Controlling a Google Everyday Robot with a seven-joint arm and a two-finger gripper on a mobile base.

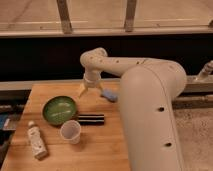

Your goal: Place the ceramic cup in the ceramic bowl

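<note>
The ceramic cup (71, 132) is a small whitish-pink tapered cup standing upright on the wooden table (100, 145), just in front and to the right of the ceramic bowl (59, 109). The bowl is shallow, round and glossy green, at the table's left. My gripper (89, 90) hangs above the table's back part, behind and to the right of the bowl, well apart from the cup. Its two pale fingers (82, 90) are spread apart with nothing between them.
A white bottle with green marks (36, 141) lies at the table's front left. A black bar-shaped object (91, 119) lies right of the bowl. A small blue object (109, 95) lies at the back by my arm. My large white arm (150, 115) covers the right side.
</note>
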